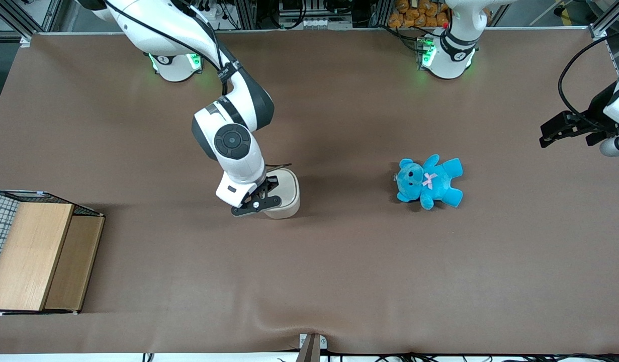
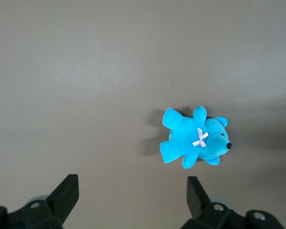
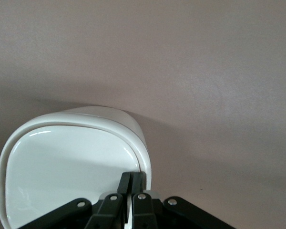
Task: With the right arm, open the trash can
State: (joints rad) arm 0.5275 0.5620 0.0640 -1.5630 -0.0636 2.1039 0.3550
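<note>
The cream-white trash can (image 1: pixel 288 195) stands on the brown table near its middle, toward the working arm's end. Its lid looks down, or nearly so. The right arm (image 1: pixel 232 143) reaches down to it from above. My gripper (image 1: pixel 270 187) is at the can's top, on the side toward the working arm's base. In the right wrist view the two black fingers (image 3: pixel 126 183) are pressed together with nothing between them. The gripper (image 3: pixel 132 177) rests its tips against the rim of the glossy white lid (image 3: pixel 66 167).
A blue teddy bear (image 1: pixel 430 181) lies on the table beside the can, toward the parked arm's end; it also shows in the left wrist view (image 2: pixel 195 140). A wooden box with wire mesh (image 1: pixel 32 251) stands at the working arm's end, nearer the front camera.
</note>
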